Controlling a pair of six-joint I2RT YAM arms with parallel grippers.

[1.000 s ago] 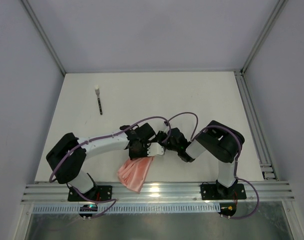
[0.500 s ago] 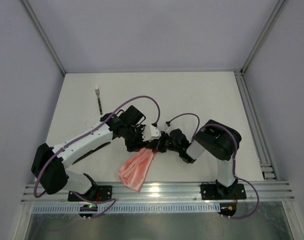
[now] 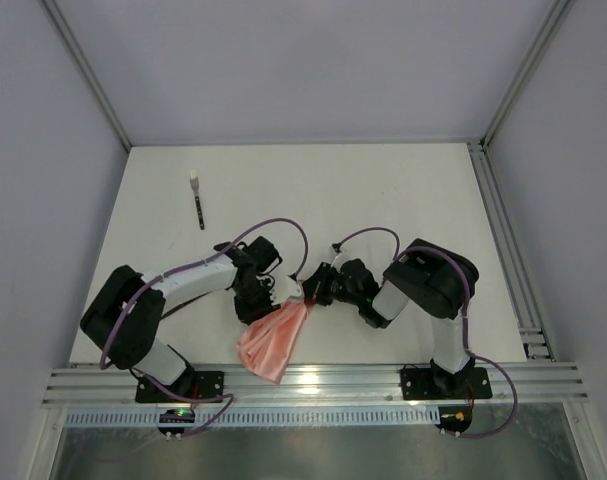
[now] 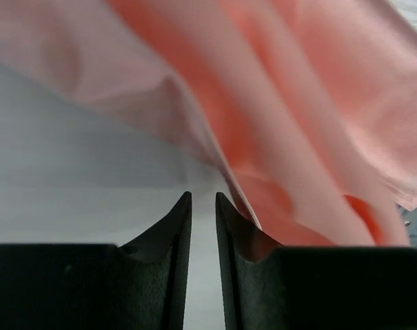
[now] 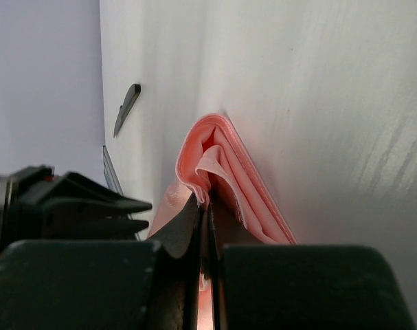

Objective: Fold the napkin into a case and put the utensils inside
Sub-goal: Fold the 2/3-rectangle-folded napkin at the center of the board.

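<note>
The salmon-pink napkin (image 3: 273, 342) lies folded into a narrow wedge near the table's front edge, its pointed end up and to the right. My right gripper (image 3: 305, 295) is shut on that pointed end; the right wrist view shows its jaws (image 5: 208, 199) pinching a fold of the napkin (image 5: 229, 158). My left gripper (image 3: 257, 310) sits just left of the napkin. In the left wrist view its jaws (image 4: 203, 199) stand a narrow slit apart and empty, with the napkin (image 4: 318, 117) just ahead and right. One black utensil (image 3: 198, 205) with a white tip lies far back left. A second utensil is partly hidden under the left arm.
The aluminium rail (image 3: 313, 385) runs along the table's front edge just below the napkin. Another rail (image 3: 503, 240) borders the right side. The two arms' wrists are close together over the napkin's top.
The left arm swung out to the left, then drew back, its gripper now lower and left of the napkin. The napkin's top is drawn into a point in the right gripper.
</note>
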